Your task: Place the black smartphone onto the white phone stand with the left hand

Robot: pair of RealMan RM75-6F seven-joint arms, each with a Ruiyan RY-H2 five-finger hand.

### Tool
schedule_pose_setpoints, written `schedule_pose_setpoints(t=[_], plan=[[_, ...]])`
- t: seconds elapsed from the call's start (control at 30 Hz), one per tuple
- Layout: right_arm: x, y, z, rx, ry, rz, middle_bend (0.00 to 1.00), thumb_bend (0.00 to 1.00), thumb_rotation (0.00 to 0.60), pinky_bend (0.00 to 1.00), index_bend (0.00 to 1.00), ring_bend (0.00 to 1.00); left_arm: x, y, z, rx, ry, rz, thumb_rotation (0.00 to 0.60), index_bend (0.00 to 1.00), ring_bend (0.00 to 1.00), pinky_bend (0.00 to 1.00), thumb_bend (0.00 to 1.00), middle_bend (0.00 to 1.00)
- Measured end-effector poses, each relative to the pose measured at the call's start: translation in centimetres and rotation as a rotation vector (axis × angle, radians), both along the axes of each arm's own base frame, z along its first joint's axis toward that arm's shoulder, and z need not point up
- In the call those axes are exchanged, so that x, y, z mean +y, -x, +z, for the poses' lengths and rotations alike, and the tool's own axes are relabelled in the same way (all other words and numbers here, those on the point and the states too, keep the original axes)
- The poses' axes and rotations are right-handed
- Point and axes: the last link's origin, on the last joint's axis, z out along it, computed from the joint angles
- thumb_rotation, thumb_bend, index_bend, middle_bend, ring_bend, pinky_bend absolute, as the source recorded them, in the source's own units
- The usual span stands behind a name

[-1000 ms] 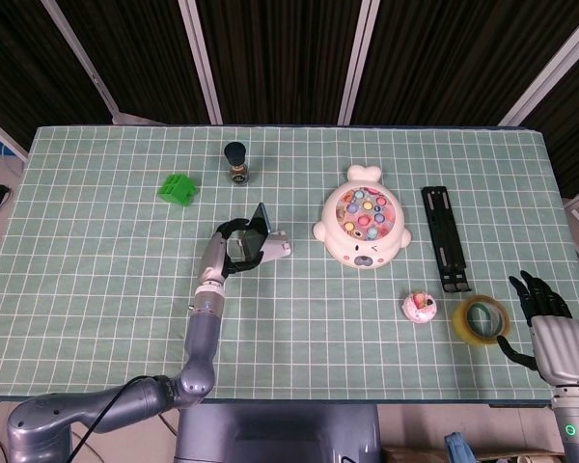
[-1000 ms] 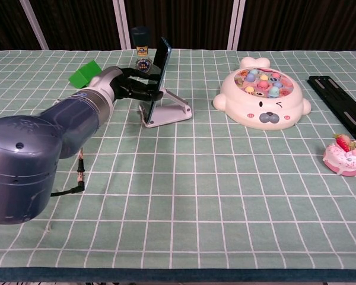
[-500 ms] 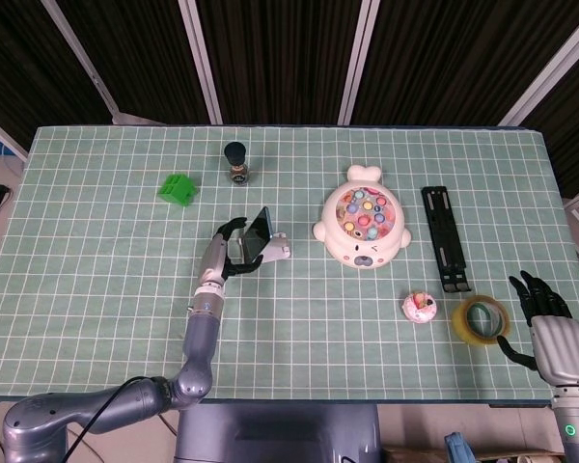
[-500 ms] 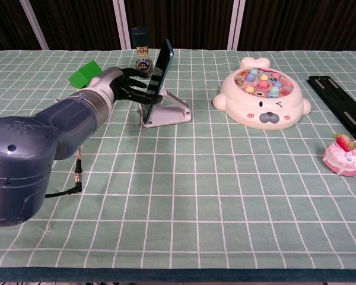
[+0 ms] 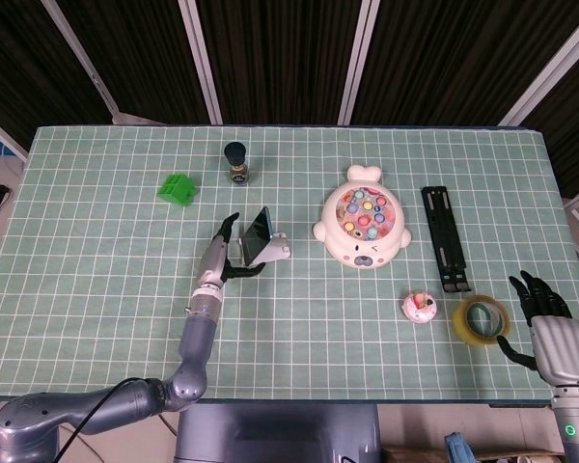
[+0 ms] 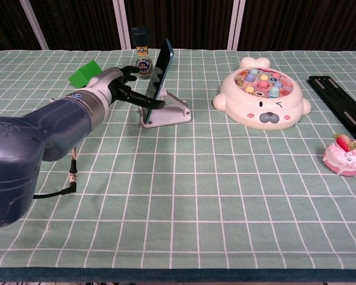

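Observation:
The black smartphone (image 5: 259, 230) (image 6: 162, 71) leans tilted on the white phone stand (image 5: 276, 252) (image 6: 169, 113) left of the table's middle. My left hand (image 5: 227, 253) (image 6: 127, 86) sits just left of the phone with its fingers spread apart; it holds nothing. Its lower fingers reach close to the phone's back near the stand, and I cannot tell whether they touch it. At the near right edge my right hand (image 5: 540, 316) rests with its fingers apart and nothing in it; the chest view does not show it.
A green block (image 5: 178, 187) and a dark bottle (image 5: 235, 162) stand behind my left hand. A cream fishing toy (image 5: 364, 227) sits right of the stand. Further right lie a black bar (image 5: 446, 238), a pink doughnut toy (image 5: 419, 307) and a tape roll (image 5: 482, 318).
My left hand held the phone upright over the stand, tilted it back onto the stand, then let go and drew its fingers slightly away. The right hand has not moved.

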Motion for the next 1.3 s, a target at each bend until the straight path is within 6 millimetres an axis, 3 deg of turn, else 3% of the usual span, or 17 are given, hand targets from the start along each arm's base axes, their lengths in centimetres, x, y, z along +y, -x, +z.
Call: schedule_pose_setpoints(t=[0.43,0.77,1.13,1.3], plan=[[0.0,0.0,0.0,0.002,0.001,0.001,0.0,0.36,0.6,0.15,0.07,0.0,-1.3,0.7,1.9,0.023,0.01,-0.055,0.6,0.0,0.0,0.0,0.1,0.0],[0.2,0.0,0.0,0.005,0.003,0.003,0.0,0.36,0.6,0.15,0.07,0.0,-3.8,2.5,6.3,0.051,-0.053,-0.114,0.6,0.0,0.0,0.0,0.1,0.0],[0.4,0.0,0.1,0.008,0.009,0.005,0.0,0.36,0.6,0.15,0.07,0.0,-8.7,8.2,13.5,0.354,-0.217,-0.331,0.6,0.0,0.0,0.0,0.1,0.0],[0.5,0.0,0.1,0.01,0.011,0.005,0.0,0.36,0.6,0.15,0.07,0.0,-13.0,12.8,17.2,0.585,-0.275,-0.438,0.6,0.0,0.0,0.0,0.1,0.0]])
